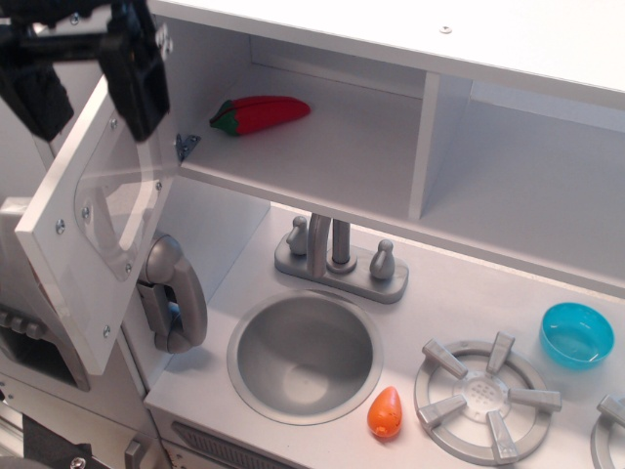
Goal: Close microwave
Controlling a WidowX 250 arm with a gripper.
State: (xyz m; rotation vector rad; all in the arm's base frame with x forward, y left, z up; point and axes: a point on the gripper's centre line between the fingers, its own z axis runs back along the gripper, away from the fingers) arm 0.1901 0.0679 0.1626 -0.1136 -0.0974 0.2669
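Observation:
The microwave (322, 137) is the white cabinet box at the top left, and its inside shows. Its square door (103, 210) with a clear plastic window stands swung wide open to the left. A red toy chili pepper (262, 113) lies on the microwave's floor. My black gripper (90, 83) is at the top left corner, open, with one finger (137, 78) in front of the door's upper edge and the other finger (37, 93) to its left. It holds nothing.
A grey toy phone handset (174, 293) hangs below the door. A faucet (337, 256) stands behind the round sink (305, 354). An orange toy carrot (386, 411) lies on the counter, next to a stove burner (481, 395). A blue bowl (576, 334) sits at right.

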